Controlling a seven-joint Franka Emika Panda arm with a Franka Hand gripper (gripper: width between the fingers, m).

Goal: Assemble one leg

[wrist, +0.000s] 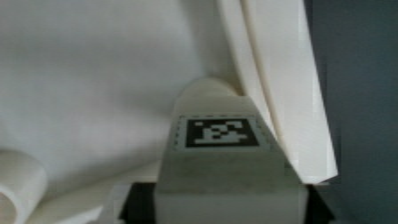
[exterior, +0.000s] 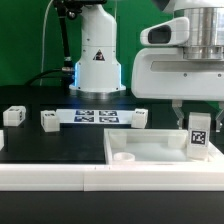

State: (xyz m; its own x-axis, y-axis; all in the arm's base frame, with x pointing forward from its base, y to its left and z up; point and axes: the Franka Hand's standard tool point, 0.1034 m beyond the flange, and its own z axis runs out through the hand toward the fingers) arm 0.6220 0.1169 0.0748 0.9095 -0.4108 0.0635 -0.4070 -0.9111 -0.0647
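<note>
Item: leg (exterior: pixel 199 140) (wrist: pixel 222 150), white square post, tag outward, upright over white panel (exterior: pixel 140 152) at the exterior view's right. Gripper (exterior: pixel 197 118) directly above it, clamped on the leg's two sides

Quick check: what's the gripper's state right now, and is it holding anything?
Gripper: jaws closed on the leg, which is upright.

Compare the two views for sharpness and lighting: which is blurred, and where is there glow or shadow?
Exterior view: fairly sharp, evenly lit; blue glow at the robot base; the leg has a readable tag. Wrist view: soft, out of focus; the tag's edges smear, shadow greys the white panel.
</note>
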